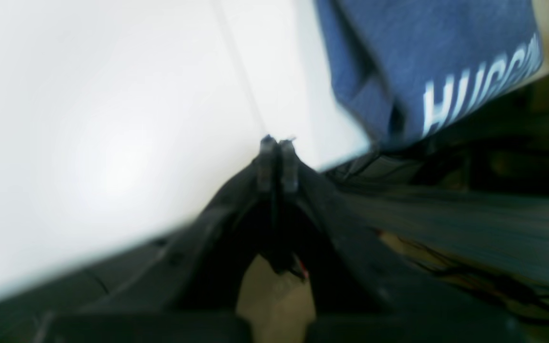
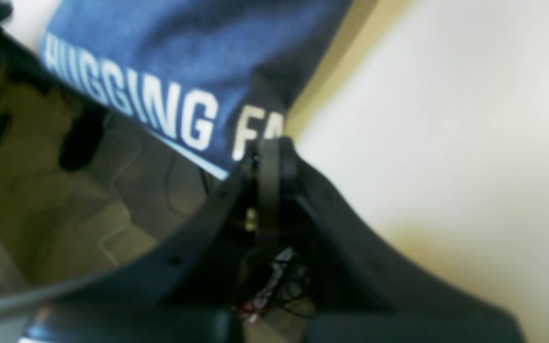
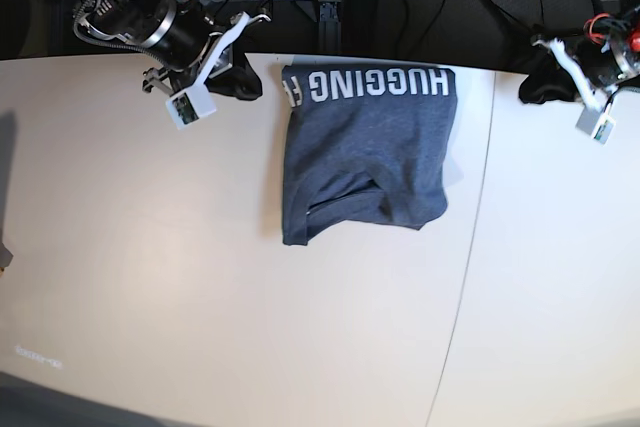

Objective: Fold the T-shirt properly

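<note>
Table: bare white, nearest the camera.
T-shirt: folded at the far edge, lettering showing, lower hem bunched.
Left gripper: closed, empty.
Right gripper: closed, empty, just beside the cloth.
Advice: judging by the bunching, flatten it, square the edges.

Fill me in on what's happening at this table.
A two-armed robot is working on folding a T-shirt. The blue-grey shirt lies folded into a compact bundle at the far edge of the white table, its HUGGING lettering facing up. Neither arm is touching it: the left hand and the right hand are both shut, empty and off to either side.
</note>
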{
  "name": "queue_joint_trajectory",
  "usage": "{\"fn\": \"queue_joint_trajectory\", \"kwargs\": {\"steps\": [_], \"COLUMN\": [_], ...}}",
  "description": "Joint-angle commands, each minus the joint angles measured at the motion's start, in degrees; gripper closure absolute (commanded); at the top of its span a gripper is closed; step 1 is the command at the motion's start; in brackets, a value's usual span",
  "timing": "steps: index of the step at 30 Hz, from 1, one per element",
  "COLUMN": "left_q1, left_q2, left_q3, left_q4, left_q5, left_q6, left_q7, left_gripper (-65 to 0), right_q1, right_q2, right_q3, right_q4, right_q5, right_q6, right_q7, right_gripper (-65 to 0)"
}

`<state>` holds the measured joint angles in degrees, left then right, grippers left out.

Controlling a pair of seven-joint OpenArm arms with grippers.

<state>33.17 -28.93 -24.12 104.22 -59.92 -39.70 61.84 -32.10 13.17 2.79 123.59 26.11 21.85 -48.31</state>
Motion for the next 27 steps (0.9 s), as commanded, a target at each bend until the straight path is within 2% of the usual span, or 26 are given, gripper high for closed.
{"fn": "queue_joint_trajectory", "kwargs": {"steps": [1,3,6,10,14,17,20,23,25,27], "left_q1": [2.5,6.5,11.6,15.2,14.7,11.6,7.1,1.8,-2.3,-7.1], "left_q2": [-0.7,-0.7,-0.1,2.6,4.2,4.1,4.1,4.2,4.2,4.4], "left_q3": [-1.3,-2.5,-2.4,-2.4,-1.1,2.2,6.5,11.7,15.7,19.6], "left_q4": [0.8,0.8,0.6,-2.4,-10.9,-20.6,-31.6,-42.6,-49.8,-56.7], "left_q5": [-0.7,0.4,7.2,14.5,22.1,29.9,36.3,43.3,48.8,52.5], "left_q6": [-0.3,-0.3,-0.3,-0.3,-0.3,-0.3,3.9,7.9,13.2,18.5], "left_q7": [-0.3,-0.7,-3.9,-8.9,-14.4,-16.9,-19.8,-27.1,-32.8,-36.0], "left_gripper": [-0.8,-0.8,-0.8,-0.8,-0.8,-0.8,-0.8,-0.8,-0.2,0.0], "right_q1": [-2.5,-6.4,-12.4,-19.6,-22.4,-21.7,-18.2,-12.4,-7.5,-2.1], "right_q2": [0.3,0.3,0.3,0.3,0.3,0.3,0.4,0.5,0.5,0.5], "right_q3": [1.0,2.6,4.7,6.3,6.4,6.4,6.4,6.7,7.0,7.0], "right_q4": [1.5,1.7,1.5,-2.2,-13.3,-25.2,-37.9,-51.1,-59.7,-67.5], "right_q5": [0.9,0.9,0.7,-1.7,-4.9,-6.9,-9.2,-9.2,-9.2,-9.2], "right_q6": [4.3,4.3,4.3,3.8,0.7,-2.3,-3.7,-3.9,-3.9,-3.9], "right_q7": [0.5,0.5,0.5,0.5,0.6,3.3,4.4,5.1,5.0,4.9], "right_gripper": [0.0,0.0,0.0,0.0,0.0,0.0,0.0,0.0,0.0,0.0]}}
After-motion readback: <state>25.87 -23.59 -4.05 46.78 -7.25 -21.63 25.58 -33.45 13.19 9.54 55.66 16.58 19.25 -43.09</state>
